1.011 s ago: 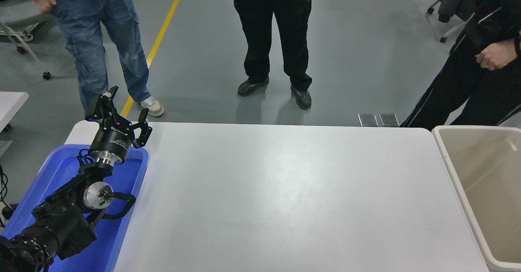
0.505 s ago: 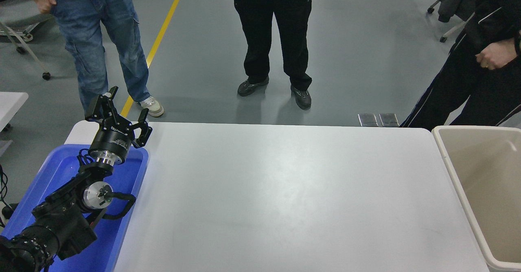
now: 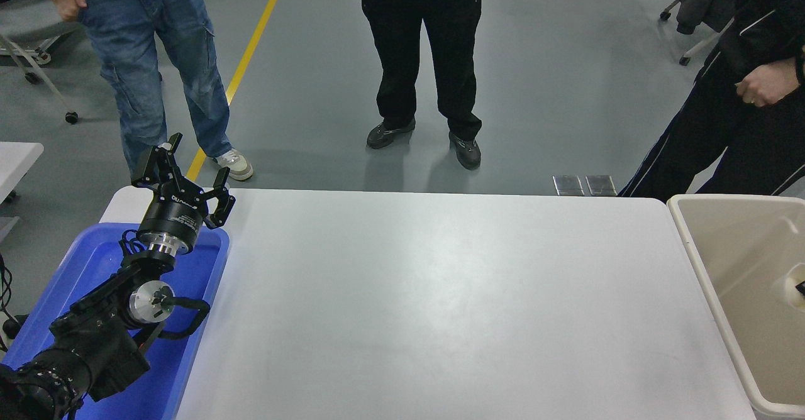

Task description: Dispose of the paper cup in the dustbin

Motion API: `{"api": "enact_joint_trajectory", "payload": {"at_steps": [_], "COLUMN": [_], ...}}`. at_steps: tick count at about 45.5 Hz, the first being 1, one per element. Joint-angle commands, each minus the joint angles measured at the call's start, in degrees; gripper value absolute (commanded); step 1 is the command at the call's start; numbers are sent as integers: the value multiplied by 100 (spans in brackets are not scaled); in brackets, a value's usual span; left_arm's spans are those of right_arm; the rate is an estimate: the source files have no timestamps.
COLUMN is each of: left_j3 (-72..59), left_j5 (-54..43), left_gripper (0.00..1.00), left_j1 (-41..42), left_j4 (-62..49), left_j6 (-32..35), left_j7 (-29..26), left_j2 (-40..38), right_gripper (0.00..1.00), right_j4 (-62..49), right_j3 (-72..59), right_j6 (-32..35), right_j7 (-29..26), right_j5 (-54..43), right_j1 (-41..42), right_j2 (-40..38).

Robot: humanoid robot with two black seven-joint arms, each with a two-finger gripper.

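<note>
Left gripper [image 3: 188,171] parked open, empty, over blue tray [image 3: 88,263] | right gripper hidden, state unknown | paper cup [image 3: 793,285] over dustbin [image 3: 698,244] edge | release well inside rim.

White table [image 3: 440,294], blue tray [image 3: 201,294]

Dustbin [image 3: 698,263] mouth seems unobstructed — table [image 3: 440,307] too.

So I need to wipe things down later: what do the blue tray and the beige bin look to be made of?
Both look like plastic. The blue tray has a smooth moulded rim with rounded corners; the dustbin has a thick matte rim and one-piece walls.
</note>
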Motion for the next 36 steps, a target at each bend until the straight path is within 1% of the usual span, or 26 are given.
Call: {"api": "enact_joint_trajectory", "payload": {"at_steps": [1,7,8,10,12,14,16,17,18,19,20,23,26,31,36], "left_j3": [0,0,0,0,0,0,0,0,0,0,0,0,0,0,0], "left_j5": [0,0,0,0,0,0,0,0,0,0,0,0,0,0,0], "left_gripper": [100,100,100,100,100,100,100,100,100,100,100,100,100,100,100], "left_j1": [-1,8,0,-1,-1,0,-1,-1,-1,-1,-1,8,-1,-1,0], "left_j4": [0,0,9,0,9,0,0,0,0,0,0,0,0,0,0], "left_j6": [0,0,0,0,0,0,0,0,0,0,0,0,0,0,0], "left_j7": [0,0,0,0,0,0,0,0,0,0,0,0,0,0,0], "left_j2": [0,0,0,0,0,0,0,0,0,0,0,0,0,0,0], "right_gripper": [0,0,3,14,28,44,65,74,80,85,87,90,97,97,97], "right_j4": [7,7,7,16,16,16,16,24,24,24,24,42,42,68,77], "right_j3": [29,21,21,21,21,21,21,21,21,21,21,29,29,47,301], "right_j6": [-82,-257,-292,-363,-442,-538,-635,-696,-749,-811,-863,-969,-1022,-1040,-1040], "right_j7": [-12,-3,-3,-3,6,6,6,6,14,15,15,15,23,32,50], "right_j5": [9,26,35,44,44,44,44,44,44,44,44,44,44,53,53], "right_j1": [-73,-117,-134,-135,-135,-135,-135,-135,-135,-135,-135,-126,-108,6,383], "right_j2": [70,70,70,70,70,70,70,70,70,70,70,70,70,52,52]}}
